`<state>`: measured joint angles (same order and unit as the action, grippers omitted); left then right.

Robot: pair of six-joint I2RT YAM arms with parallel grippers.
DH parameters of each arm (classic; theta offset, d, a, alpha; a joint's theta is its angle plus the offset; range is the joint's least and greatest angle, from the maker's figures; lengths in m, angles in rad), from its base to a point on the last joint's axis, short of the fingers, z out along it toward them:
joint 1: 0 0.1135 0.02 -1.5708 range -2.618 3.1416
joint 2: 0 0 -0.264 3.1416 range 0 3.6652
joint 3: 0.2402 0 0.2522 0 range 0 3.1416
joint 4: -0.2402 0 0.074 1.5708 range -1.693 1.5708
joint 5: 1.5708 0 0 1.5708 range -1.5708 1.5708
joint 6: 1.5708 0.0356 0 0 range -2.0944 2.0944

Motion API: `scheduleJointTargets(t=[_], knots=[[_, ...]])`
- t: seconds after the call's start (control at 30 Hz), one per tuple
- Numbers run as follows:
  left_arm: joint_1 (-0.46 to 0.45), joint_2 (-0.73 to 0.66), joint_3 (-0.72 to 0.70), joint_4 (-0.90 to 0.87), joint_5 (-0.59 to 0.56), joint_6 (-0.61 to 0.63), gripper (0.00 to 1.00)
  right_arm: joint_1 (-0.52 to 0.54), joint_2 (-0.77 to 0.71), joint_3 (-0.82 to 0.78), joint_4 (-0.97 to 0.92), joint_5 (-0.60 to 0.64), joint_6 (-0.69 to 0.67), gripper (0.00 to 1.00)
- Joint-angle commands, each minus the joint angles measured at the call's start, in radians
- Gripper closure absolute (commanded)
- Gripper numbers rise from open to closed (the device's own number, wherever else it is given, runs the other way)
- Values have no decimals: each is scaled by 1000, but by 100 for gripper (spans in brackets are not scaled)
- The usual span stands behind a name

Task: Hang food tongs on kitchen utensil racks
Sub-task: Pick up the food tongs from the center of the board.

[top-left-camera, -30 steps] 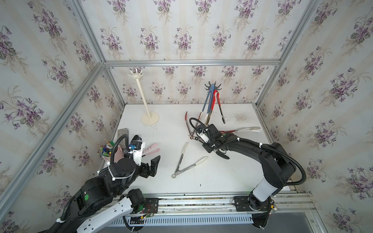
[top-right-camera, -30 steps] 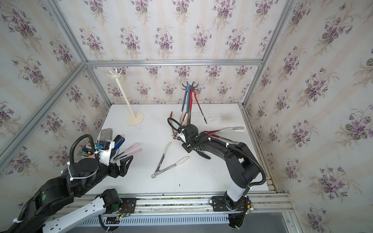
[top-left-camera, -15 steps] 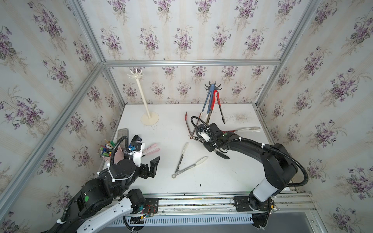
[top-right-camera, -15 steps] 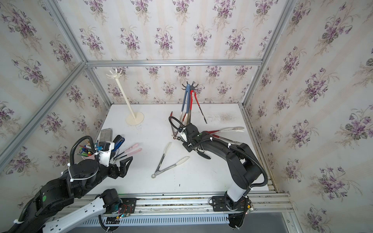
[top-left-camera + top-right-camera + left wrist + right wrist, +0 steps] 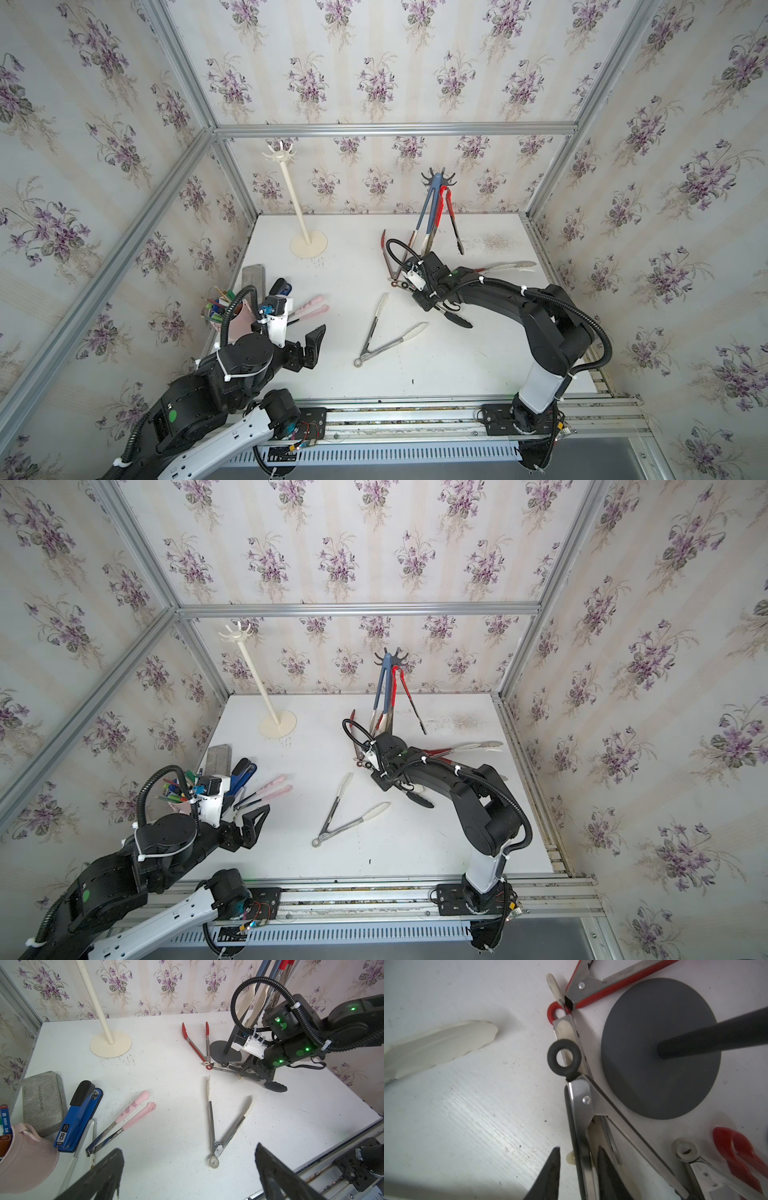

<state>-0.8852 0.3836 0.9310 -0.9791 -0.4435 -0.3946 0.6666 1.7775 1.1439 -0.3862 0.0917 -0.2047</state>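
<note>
The dark grey disc-based pole rack (image 5: pixel 633 1053) holds blue tongs (image 5: pixel 434 189) and red tongs (image 5: pixel 448 205); right pincer (image 5: pixel 578 1148), narrowly parted, straddles black-ringed steel tongs (image 5: pixel 579 1095); left pincer (image 5: pixel 188 1148) gapes wide.

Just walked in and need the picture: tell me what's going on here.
The right gripper is down by the base of the dark grey rack, jaws straddling an arm of the black-ringed tongs on the table, not closed on it. Blue tongs and red tongs hang on that rack. The cream-white rack is bare. The left gripper hovers open, empty.
</note>
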Motion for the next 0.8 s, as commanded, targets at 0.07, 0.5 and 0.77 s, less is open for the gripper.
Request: scheduleJointTargets(t=[0.07, 0.5, 0.77], knots=[[-1, -12, -11, -6, -25, -17, 1, -4, -29, -30, 7, 42, 8, 70], [0, -14, -34, -6, -32, -29, 1, -7, -97, -110, -31, 51, 12, 72], [-1, -31, -56, -6, -33, -36, 1, -12, -86, -147, -19, 53, 41, 72]])
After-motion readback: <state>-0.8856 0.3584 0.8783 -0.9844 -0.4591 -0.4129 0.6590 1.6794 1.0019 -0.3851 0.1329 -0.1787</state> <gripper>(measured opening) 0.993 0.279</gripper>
